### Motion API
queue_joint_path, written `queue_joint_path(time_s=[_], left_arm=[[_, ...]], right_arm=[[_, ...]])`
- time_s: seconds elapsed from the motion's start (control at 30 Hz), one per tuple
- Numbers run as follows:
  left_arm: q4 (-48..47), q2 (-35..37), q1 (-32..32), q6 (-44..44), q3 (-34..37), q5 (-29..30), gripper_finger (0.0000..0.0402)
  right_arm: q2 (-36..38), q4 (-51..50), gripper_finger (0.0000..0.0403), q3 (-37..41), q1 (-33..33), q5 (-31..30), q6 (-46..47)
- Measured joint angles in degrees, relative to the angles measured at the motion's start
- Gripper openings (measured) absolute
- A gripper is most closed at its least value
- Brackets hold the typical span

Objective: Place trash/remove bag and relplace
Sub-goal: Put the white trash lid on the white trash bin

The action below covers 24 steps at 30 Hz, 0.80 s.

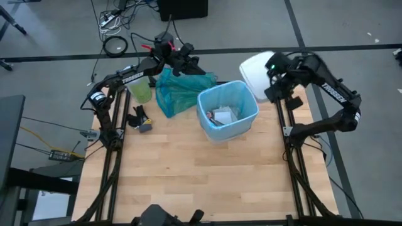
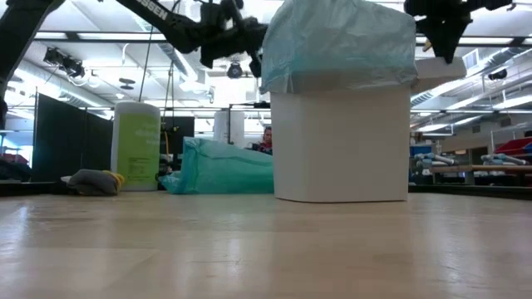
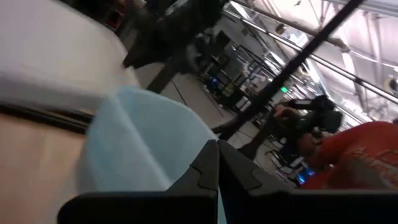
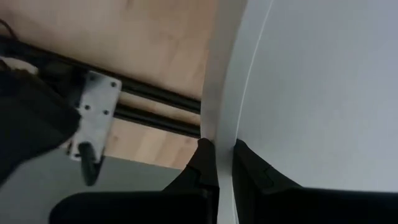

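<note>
The white bin stands mid-table with the light blue bag folded over its rim, and trash lies inside. My left gripper hangs shut, high over the far edge and just left of the bin. It points level, and the bag fills the view right beside its fingers. My right gripper is shut on a white lid at the far right corner. A teal-green bag lies slumped on the table left of the bin. My left gripper is shut next to the bag's blue plastic; I cannot tell whether it touches it. My right gripper pinches the lid's thin rim edge between its two fingers, one on each face. It comes slanting down from above. The lid hangs lifted clear, over the table's far right corner.
A pale green canister stands at the far left, with a dark and yellow bundle nearer by it. The near half of the wooden table is bare. A person in red is in the room beyond.
</note>
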<state>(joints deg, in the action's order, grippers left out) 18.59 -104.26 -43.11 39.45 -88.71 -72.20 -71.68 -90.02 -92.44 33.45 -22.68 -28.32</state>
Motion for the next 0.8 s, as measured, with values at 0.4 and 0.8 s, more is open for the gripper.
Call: queue_joint_path(time_s=[0.4,0.8], left_arm=[[0.24,7.51,-0.78,2.81,0.0,-3.2,0.0008],[0.41,9.17,-0.83,4.45,0.0,-2.97,0.0008]], right_arm=[[-6.03,0.57,0.0017,2.36,-15.85,0.15,8.44],[-12.83,9.63,0.0017,2.36,-21.24,6.38,-2.83]])
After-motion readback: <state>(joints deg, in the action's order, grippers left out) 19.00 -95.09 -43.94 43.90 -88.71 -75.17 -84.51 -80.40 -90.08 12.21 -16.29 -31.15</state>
